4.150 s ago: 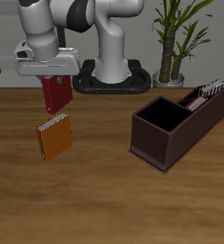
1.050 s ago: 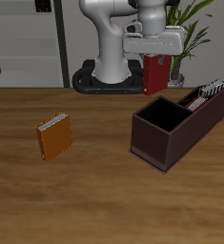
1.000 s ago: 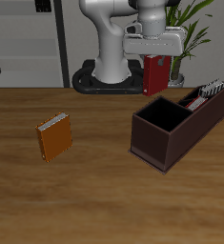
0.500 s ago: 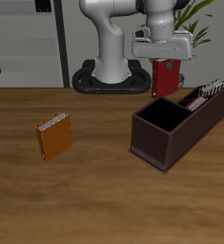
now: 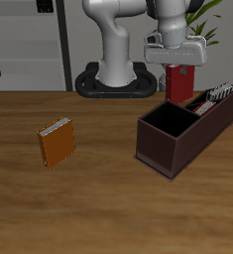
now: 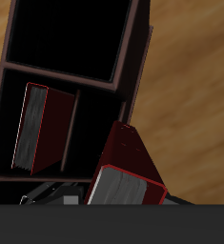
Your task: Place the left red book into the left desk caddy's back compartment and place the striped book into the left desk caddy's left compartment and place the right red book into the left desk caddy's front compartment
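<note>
- Wooden table (image 5: 98, 189), shelving behind.
- Gripper (image 5: 178, 62) clamps the left red book (image 5: 179, 83) above the left desk caddy (image 5: 173, 139), toward one o'clock.
- Step: carrying it to the back compartment; next, align and lower.

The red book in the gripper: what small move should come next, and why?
Probably a short carry farther over the left desk caddy, then lower. The gripper holds the left red book upright above the caddy's rim; the wrist view shows the right red book already filling one slot.
</note>
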